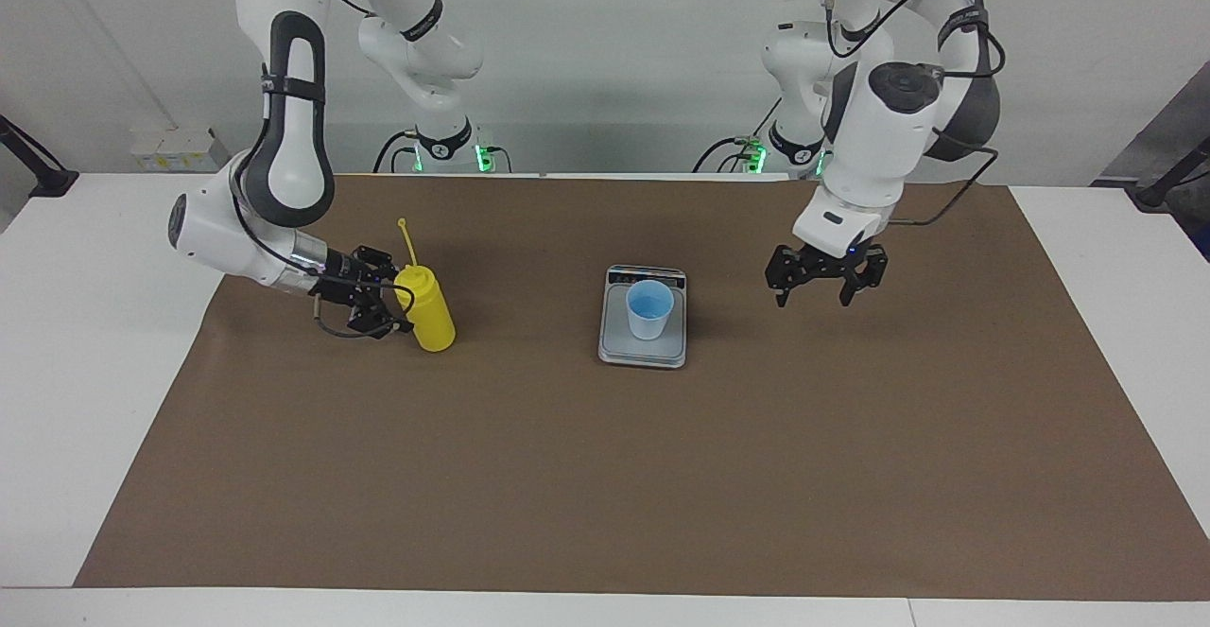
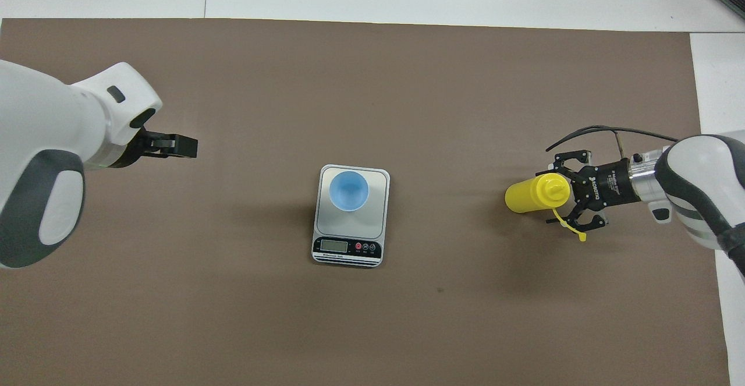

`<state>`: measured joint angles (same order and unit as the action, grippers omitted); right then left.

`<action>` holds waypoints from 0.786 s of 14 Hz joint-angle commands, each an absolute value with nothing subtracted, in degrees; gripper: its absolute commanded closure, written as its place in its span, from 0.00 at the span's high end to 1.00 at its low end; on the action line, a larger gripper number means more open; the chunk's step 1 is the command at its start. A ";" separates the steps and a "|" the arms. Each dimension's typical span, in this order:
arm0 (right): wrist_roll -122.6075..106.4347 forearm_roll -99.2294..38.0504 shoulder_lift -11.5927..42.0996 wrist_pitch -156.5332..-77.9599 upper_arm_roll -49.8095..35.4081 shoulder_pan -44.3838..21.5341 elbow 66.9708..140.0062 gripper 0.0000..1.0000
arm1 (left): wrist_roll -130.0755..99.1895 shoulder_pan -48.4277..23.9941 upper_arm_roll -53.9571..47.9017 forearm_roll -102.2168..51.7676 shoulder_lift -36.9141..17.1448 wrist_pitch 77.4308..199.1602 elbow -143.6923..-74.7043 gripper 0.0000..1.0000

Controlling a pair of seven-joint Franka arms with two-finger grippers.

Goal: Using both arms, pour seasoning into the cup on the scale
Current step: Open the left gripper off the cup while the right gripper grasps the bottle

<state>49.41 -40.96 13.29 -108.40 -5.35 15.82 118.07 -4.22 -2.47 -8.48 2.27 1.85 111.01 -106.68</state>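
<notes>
The scale (image 1: 643, 317) is sitting mid-desk with the cup (image 1: 649, 309) standing on its plate. Toward the right arm's end from the scale, the right tool (image 1: 389, 304) is reaching sideways, fingers spread around the upright seasoning (image 1: 427, 307); closing squarely on the body seems wise. The left tool (image 1: 825, 279) is hanging open, pointing down, on the move.

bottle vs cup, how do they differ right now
The bottle is opaque yellow with a nozzle top; the cup is pale blue and open-mouthed. The bottle is taller. The bottle stands on the brown mat by the right gripper; the cup sits on the scale. Both stand upright.
</notes>
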 commanded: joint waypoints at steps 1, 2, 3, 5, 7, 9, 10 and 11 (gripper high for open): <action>49.48 -42.45 12.74 -108.81 -5.62 15.29 119.09 0.45 | 0.60 0.87 -8.96 2.37 3.43 104.70 -103.38 1.00; 49.57 -42.54 12.74 -108.81 -5.62 15.29 119.00 0.14 | 1.49 1.84 -8.88 2.20 3.34 102.42 -101.53 1.00; 49.57 -42.54 12.74 -108.98 -5.62 15.21 118.74 0.00 | 1.58 2.80 -8.88 0.98 3.34 100.22 -99.69 1.00; 52.27 -42.71 12.31 -109.25 -5.80 14.77 117.61 0.00 | 1.58 3.43 -8.88 0.09 2.99 94.51 -94.68 1.00; 56.41 -42.45 11.43 -111.86 -5.89 12.84 116.55 0.00 | 1.67 3.43 -8.96 0.35 2.29 90.46 -90.63 1.00; 59.83 -42.10 10.55 -114.95 -5.80 9.16 115.76 0.00 | 2.37 3.34 -9.05 0.09 2.46 90.00 -90.44 1.00; 62.72 -41.40 10.63 -116.61 -5.71 7.23 114.71 0.00 | 2.20 3.43 -9.05 -0.09 3.24 90.87 -92.44 1.00; 65.97 -39.57 10.72 -118.37 -5.71 4.94 113.74 0.00 | 2.02 3.43 -8.97 -0.09 4.30 91.49 -94.46 1.00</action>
<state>60.59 -41.13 11.73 -116.06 -5.60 8.12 115.24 1.12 2.74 -8.66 0.80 3.58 91.50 -92.36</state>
